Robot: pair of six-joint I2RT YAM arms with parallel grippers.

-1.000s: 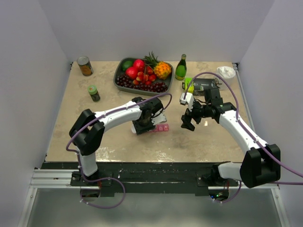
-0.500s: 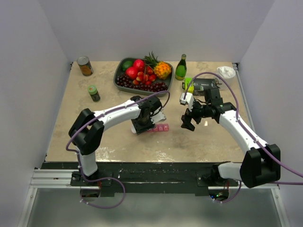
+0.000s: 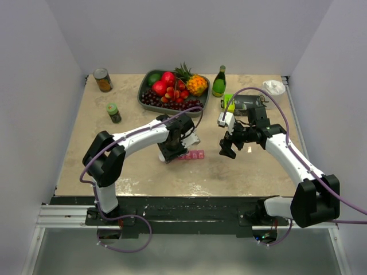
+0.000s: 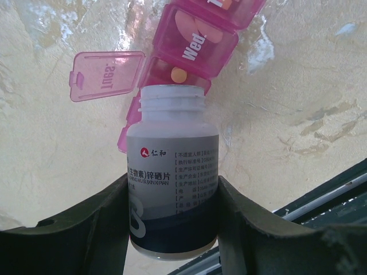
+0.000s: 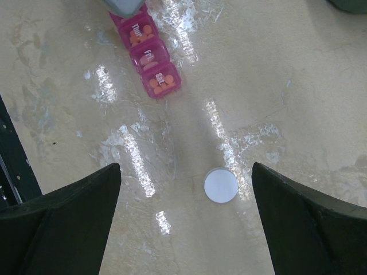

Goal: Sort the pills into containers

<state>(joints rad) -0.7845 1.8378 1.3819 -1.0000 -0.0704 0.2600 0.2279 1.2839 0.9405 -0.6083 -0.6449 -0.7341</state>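
From above, the containers (image 3: 192, 154) are one slim pink see-through strip of small square compartments. It lies flat on the bench (image 3: 252, 172) near its middle, in front of the fruit tray (image 3: 140, 94). My left jaws hang over the strip's left end. My right jaws hover off to its right, apart from it.

At my left wrist, the containers (image 4: 200, 46) run away from me, up and to the right. The compartment marked "Wed." is shut, with orange pills (image 4: 195, 31) showing through its lid. The next one nearer me has its lid (image 4: 106, 74) flipped open to the left, and a single pill (image 4: 179, 74) lies inside. My left jaws are partly closed and grip a white bottle (image 4: 172, 172) by its body — its uncapped mouth sits right at that open compartment.

At my right wrist, the end of the containers (image 5: 148, 54) shows three shut compartments, each with orange pills inside. My right jaws stand wide open and hold nothing — a round white cap (image 5: 221, 185) lies on the bench below, seen between my fingers (image 5: 57, 217) and apart from the strip.
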